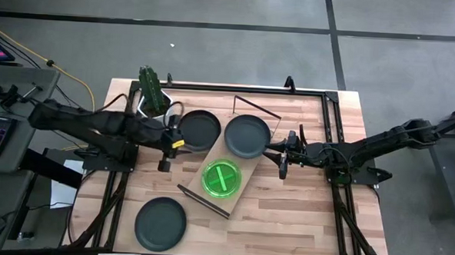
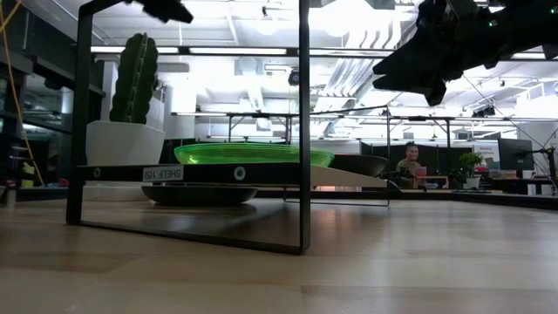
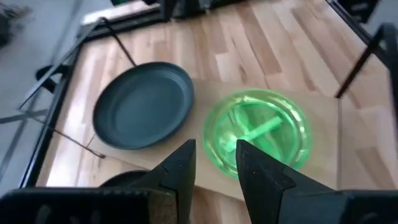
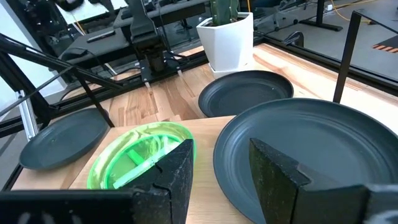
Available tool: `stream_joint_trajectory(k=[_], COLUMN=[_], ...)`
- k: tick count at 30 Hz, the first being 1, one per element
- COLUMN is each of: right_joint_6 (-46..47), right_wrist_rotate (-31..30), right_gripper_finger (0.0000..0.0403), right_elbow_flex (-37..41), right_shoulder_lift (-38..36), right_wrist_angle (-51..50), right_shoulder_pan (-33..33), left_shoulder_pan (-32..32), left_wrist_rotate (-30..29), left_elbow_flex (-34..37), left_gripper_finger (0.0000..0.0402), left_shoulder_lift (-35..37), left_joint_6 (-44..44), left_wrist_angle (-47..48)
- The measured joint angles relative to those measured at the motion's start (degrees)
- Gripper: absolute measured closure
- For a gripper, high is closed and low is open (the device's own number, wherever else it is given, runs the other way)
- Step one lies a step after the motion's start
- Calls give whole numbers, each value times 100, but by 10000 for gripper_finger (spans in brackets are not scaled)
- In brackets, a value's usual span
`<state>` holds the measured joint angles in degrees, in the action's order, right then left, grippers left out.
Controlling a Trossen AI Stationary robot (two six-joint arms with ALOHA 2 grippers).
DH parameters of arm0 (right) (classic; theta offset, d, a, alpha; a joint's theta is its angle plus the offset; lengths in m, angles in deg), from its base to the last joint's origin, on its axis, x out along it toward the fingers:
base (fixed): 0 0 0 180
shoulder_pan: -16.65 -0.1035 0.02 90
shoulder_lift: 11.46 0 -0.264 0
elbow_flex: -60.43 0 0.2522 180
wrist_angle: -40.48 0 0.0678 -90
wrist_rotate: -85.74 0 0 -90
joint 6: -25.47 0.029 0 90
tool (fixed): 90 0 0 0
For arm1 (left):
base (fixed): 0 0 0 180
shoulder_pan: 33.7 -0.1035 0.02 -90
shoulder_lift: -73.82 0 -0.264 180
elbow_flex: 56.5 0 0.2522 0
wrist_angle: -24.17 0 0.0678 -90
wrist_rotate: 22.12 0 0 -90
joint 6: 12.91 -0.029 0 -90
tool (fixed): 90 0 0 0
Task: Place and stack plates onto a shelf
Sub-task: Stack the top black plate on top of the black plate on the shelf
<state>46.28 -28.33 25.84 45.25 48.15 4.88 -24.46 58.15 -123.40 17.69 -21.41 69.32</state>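
We log the wood-plank table (image 1: 285, 214) first, then the shelf (image 1: 245, 170), a light-wood plank lying at a slant across the table's middle, with thin black frame legs at both short ends. In the low view one of those black frames (image 2: 192, 122) stands in the foreground, between the camera and the plates.

At the table's far left corner we see a white pot with a cactus (image 1: 151, 89), close beside the left arm. A person (image 2: 408, 161) sits far back in the room, beyond the table.

On the shelf we count two plates: a dark plate (image 1: 247, 136) at the far end and a translucent green plate (image 1: 221, 178) with green stick marks at the near end, side by side, not stacked. A second dark plate (image 1: 199, 130) lies on the table just beside the shelf's far-left edge, next to the cactus pot. A third dark plate (image 1: 161, 223) sits well apart, near the table's front-left edge. All are round and shallow, matte on the dark ones.

Left gripper (image 1: 167, 144) is just left of the shelf, above the table; its fingers (image 3: 180, 171) stand apart with nothing between them. Right gripper (image 1: 279, 154) hovers at the right rim of the shelf's dark plate, fingers (image 4: 180, 165) apart, holding nothing.
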Motion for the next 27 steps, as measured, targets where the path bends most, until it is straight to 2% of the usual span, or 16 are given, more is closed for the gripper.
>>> stream_joint_trajectory(k=[6,8,11,17,27], right_joint_6=[19,19,19,-12,124], right_wrist_rotate=[0,0,0,-122,-251], right_gripper_finger=[263,263,263,263,263], right_elbow_flex=[-2,-1,-1,-2,-1], right_shoulder_lift=[2,2,2,2,2], right_wrist_angle=[-7,3,19,63,63], right_shoulder_pan=[0,-1,0,4,4], left_shoulder_pan=[0,0,0,-175,-925], left_wrist_rotate=[-438,-580,-861,-1032,-437], left_elbow_flex=[1868,2427,2966,3307,3324], left_gripper_finger=[296,296,296,296,296], left_shoulder_lift=[833,913,929,806,68], left_joint_6=[53,47,61,140,-139], left_wrist_angle=[-1770,-2343,-2639,-2583,-2466])
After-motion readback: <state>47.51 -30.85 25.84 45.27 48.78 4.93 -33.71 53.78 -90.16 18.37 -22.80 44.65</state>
